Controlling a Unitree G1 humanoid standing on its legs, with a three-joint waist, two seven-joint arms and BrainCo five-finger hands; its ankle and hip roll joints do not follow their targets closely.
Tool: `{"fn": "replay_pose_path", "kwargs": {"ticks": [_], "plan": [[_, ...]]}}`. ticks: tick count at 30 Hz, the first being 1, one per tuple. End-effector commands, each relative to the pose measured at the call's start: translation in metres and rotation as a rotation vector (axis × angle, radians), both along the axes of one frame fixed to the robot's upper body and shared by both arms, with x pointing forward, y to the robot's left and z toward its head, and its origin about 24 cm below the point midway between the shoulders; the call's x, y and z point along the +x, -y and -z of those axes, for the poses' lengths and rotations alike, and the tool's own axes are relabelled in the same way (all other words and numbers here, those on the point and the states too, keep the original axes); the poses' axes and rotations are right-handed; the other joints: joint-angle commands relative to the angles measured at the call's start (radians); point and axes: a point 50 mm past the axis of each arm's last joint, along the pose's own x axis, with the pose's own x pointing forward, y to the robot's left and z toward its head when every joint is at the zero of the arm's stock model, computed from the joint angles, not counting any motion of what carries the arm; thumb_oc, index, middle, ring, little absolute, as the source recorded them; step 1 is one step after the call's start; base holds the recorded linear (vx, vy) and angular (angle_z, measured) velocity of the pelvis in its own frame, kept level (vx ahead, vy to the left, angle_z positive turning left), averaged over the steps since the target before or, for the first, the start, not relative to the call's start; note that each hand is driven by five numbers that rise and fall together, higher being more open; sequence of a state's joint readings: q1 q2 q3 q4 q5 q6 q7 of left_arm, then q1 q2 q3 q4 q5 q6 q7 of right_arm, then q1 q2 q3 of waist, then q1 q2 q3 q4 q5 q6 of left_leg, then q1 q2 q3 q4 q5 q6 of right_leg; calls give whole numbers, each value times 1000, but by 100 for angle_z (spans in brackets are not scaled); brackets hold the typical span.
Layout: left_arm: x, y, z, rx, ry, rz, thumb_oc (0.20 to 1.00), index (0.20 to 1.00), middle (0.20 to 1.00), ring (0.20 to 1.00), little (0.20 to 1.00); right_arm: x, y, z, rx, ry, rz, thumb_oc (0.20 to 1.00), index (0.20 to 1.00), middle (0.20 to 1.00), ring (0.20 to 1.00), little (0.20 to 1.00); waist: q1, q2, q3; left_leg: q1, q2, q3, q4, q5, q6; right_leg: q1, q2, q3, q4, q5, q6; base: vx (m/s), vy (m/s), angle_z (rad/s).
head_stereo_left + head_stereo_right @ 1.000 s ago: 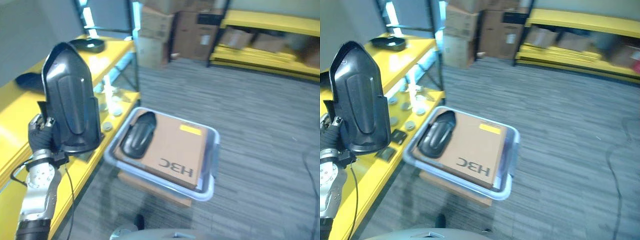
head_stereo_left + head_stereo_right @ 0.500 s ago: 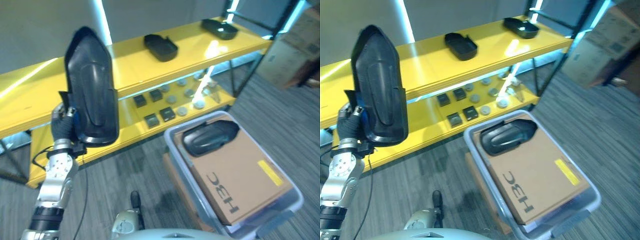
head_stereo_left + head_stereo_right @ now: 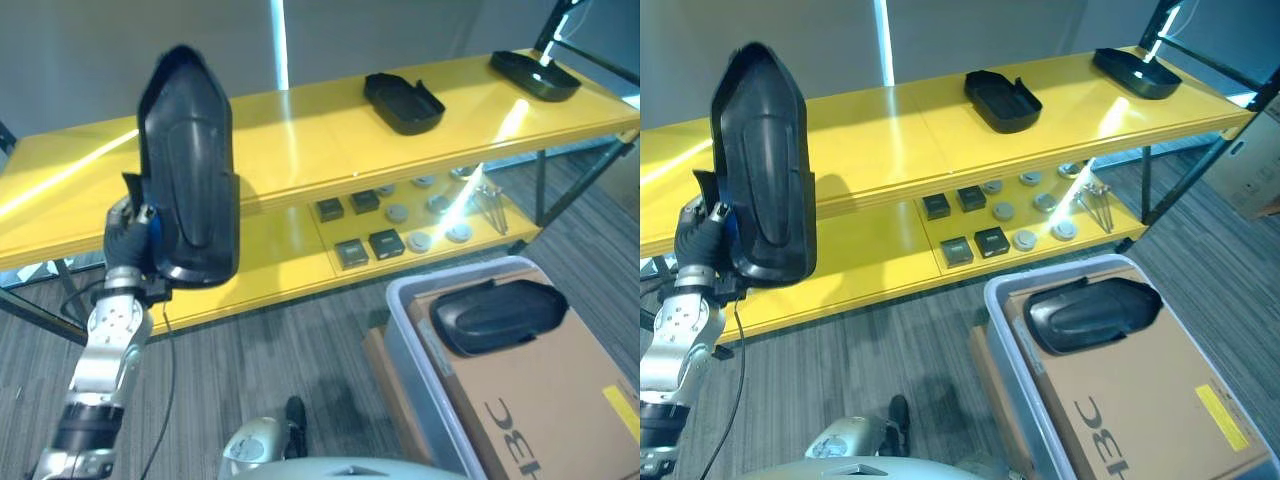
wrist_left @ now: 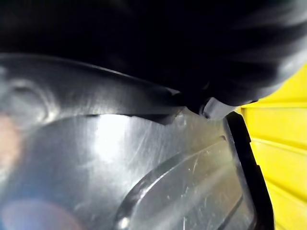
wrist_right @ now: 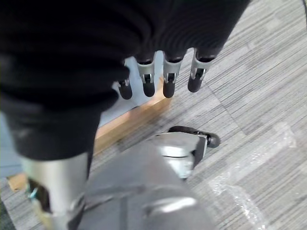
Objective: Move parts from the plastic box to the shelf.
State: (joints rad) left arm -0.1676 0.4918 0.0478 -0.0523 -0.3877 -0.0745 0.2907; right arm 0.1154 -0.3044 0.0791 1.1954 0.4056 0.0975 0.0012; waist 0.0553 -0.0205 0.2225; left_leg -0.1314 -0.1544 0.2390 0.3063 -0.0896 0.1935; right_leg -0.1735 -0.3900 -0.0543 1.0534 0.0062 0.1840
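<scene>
My left hand is shut on a large black moulded part and holds it upright in front of the yellow shelf. Up close in the left wrist view, the part's glossy surface has the yellow shelf beyond it. A second black part lies on a cardboard box inside the grey plastic box at the lower right. Two more black parts rest on the shelf's top level. My right hand hangs open over the carpet and holds nothing.
The shelf's lower level carries several small black blocks and grey discs. The top level is bare yellow left of the two parts. Grey carpet lies between me and the shelf.
The whole picture has swung round, so the shelf now faces me and the plastic box sits at the lower right. The black part stays upright in my left hand.
</scene>
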Motion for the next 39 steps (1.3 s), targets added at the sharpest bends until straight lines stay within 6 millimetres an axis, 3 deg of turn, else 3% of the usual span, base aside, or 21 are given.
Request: {"fn": "replay_pose_path", "kwargs": {"ticks": [1, 2, 3, 4, 6, 7, 9, 10, 12, 16, 18, 20, 23, 24, 25, 30, 34, 36, 39], "plan": [[-3, 0, -25, 47, 122, -30, 200, 200, 200, 200, 200, -8, -15, 4, 71, 31, 31, 1000, 1000, 1000, 1000, 1000, -39, 69, -46, 67, 63, -99, -143, -18, -90, -101, 200, -71, -201, 1, -36, 102, -133, 65], [-2, 1, -26, 44, 124, -33, 200, 200, 200, 200, 200, -4, -15, 3, 82, 44, 33, 1000, 1000, 1000, 1000, 1000, -48, 69, -37, 71, 76, -93, -144, -7, -93, -114, 205, -77, -282, 32, -53, 143, -211, 35], [-1, 3, -27, 42, 129, -36, 200, 200, 200, 200, 200, -2, -15, 3, 85, 46, 33, 1000, 1000, 1000, 1000, 1000, -56, 63, -30, 83, 81, -101, -142, -18, -100, -102, 208, -70, -395, 54, -48, 282, -469, 20], [2, 6, -31, 49, 140, -34, 200, 200, 200, 200, 200, 0, -12, 3, 81, 40, 25, 1000, 1000, 1000, 1000, 1000, -78, 34, -22, 111, 91, -130, -139, -49, -124, -55, 223, -16, -813, 75, -38, 323, -460, 18], [2, 8, -32, 49, 142, -30, 200, 200, 200, 200, 200, -2, -12, 3, 80, 34, 27, 1000, 1000, 1000, 1000, 1000, -85, 25, -23, 115, 94, -141, -137, -57, -129, -41, 229, 14, -917, 88, -30, 278, -346, 71], [1, 11, -33, 52, 146, -11, 200, 200, 200, 200, 200, -7, -16, 5, 82, 8, 23, 1000, 1000, 1000, 1000, 1000, -98, 10, -21, 138, 110, -152, -127, -82, -132, -31, 232, 64, -988, 127, -5, 344, -332, 66], [-1, 12, -32, 58, 143, -2, 200, 200, 200, 200, 200, -10, -16, 6, 80, -10, 19, 1000, 1000, 1000, 1000, 1000, -99, 3, -24, 166, 139, -139, -139, -83, -144, 10, 229, 46, -1012, 108, 6, 363, -382, 22], [-2, 18, -30, 47, 127, 13, 200, 200, 200, 200, 200, -9, -11, 4, 70, -39, -43, 1000, 1000, 1000, 1000, 1000, -94, -13, -46, 185, 187, -134, -153, -67, -171, 56, 233, 41, -1005, 107, 5, 252, -315, 42], [-2, 21, -28, 40, 120, 20, 200, 200, 200, 200, 200, -10, -10, 4, 69, -52, -66, 1000, 1000, 1000, 1000, 1000, -98, -17, -52, 184, 203, -134, -152, -59, -181, 70, 243, 45, -994, 102, 1, 229, -300, 42], [4, 31, -28, 13, 92, 37, 200, 200, 200, 200, 200, -7, -6, 3, 63, -70, -77, 1000, 1000, 1000, 1000, 1000, -104, -49, -73, 130, 311, -72, -54, -36, -228, 150, 302, 11, -1016, 40, -59, 216, -398, 60], [7, 33, -29, 0, 81, 62, 200, 200, 200, 200, 200, -8, -4, 2, 58, -72, -67, 1000, 1000, 1000, 1000, 1000, -105, -47, -75, 101, 333, -47, -24, -7, -241, 168, 317, -11, -1030, 31, -75, 90, -230, 56], [10, 38, -28, 8, 67, 103, 200, 200, 200, 200, 200, -10, -2, 2, 47, -69, -42, 1000, 1000, 1000, 1000, 1000, -117, -26, -71, 80, 365, 6, -61, 39, -272, 182, 330, -47, -1032, 11, -78, 111, -95, 34], [14, 44, -24, 38, 45, 140, 200, 200, 200, 200, 200, -8, 1, 0, 43, -75, -12, 1000, 1000, 1000, 1000, 1000, -140, -8, -59, 97, 402, 64, -107, 83, -288, 196, 333, -82, -1026, -8, -89, 72, 3, 63], [15, 46, -23, 47, 40, 141, 200, 200, 200, 200, 200, -5, 3, 0, 43, -68, -10, 1000, 1000, 1000, 1000, 1000, -140, -2, -61, 114, 378, 48, -156, 73, -279, 189, 328, -79, -1033, -4, -82, -28, 65, 34], [16, 47, -23, 65, 31, 131, 200, 200, 200, 200, 200, -1, 2, 0, 45, -57, -15, 1000, 1000, 1000, 1000, 1000, -137, 0, -62, 117, 359, 40, -197, 96, -273, 167, 323, -74, -1038, 16, -79, -45, 76, -17], [29, 41, -24, 105, -1, 75, 200, 200, 200, 200, 200, -3, -7, 2, 72, -50, -88, 1000, 1000, 1000, 1000, 1000, -170, 15, -68, 162, 335, 71, -252, 93, -272, 159, 306, -62, -1048, 30, -56, 44, 67, -20], [36, 35, -26, 86, -11, 23, 200, 200, 200, 200, 200, -6, -10, 2, 69, -51, -78, 1000, 1000, 1000, 1000, 1000, -193, 19, -69, 170, 335, 94, -254, 87, -268, 150, 302, -48, -1044, 32, -50, 28, 57, -9], [49, 23, -23, 112, -63, -75, 200, 200, 200, 200, 200, -10, -3, 1, 46, -73, -140, 1000, 1000, 1000, 1000, 1000, -227, 28, -70, 192, 336, 112, -245, 59, -268, 160, 299, -27, -1039, 16, -39, 110, 115, -16], [56, 17, -20, 119, -114, -111, 200, 200, 200, 200, 200, -13, 0, 0, 31, -91, -170, 1000, 1000, 1000, 1000, 1000, -241, 29, -70, 198, 339, 125, -235, 54, -266, 163, 295, -21, -1033, 14, -39, 78, 59, -22]]}}
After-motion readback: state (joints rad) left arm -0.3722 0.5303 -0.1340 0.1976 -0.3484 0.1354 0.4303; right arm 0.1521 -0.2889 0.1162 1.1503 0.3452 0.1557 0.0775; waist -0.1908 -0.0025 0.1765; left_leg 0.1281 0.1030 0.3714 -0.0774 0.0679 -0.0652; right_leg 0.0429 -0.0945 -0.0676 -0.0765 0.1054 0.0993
